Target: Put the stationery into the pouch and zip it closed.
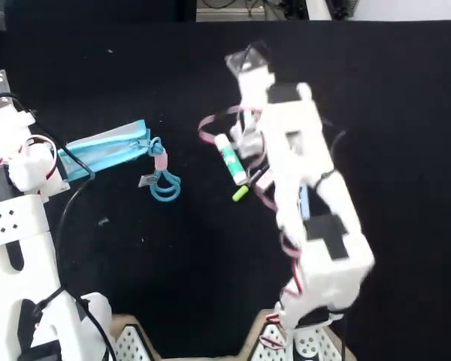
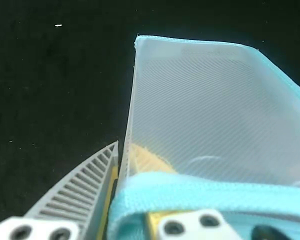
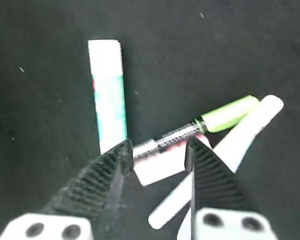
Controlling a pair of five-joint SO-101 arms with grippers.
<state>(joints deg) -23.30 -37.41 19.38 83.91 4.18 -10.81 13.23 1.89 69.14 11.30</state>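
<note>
The black worktop (image 1: 135, 263) carries everything. On it, seen from above, the pouch (image 1: 109, 148) lies toward 9 o'clock and the stationery sits near the centre, at 3 o'clock from the pouch and well apart from it. The pouch is a pale blue mesh sleeve with a fabric zip band. It looks light and floppy, so it will probably sag and fold unless held by that stiffer band. The left end effector (image 2: 127, 160) is clamped on the band at the pouch's 9 o'clock end, with a yellow pad showing through the mesh. The right end effector (image 3: 157, 150) hangs over the stationery with its fingers apart. The glue stick (image 1: 231, 162) is a rigid, smooth cylinder that could roll or slip, so I would grip it across the middle. A white pen-like stick (image 3: 240, 135) and a green-capped pen (image 3: 229, 113) lie crossed beside it. Both are thin and stiff and likely to pivot if pinched near an end. A small white block (image 3: 157, 167), possibly an eraser, sits between the right fingers. I cannot tell whether they press on it. The blue cord loop (image 1: 165, 184) on the zip pull is limp and lies at the pouch's 3 o'clock end. It looks the best place to take hold for zipping.
</note>
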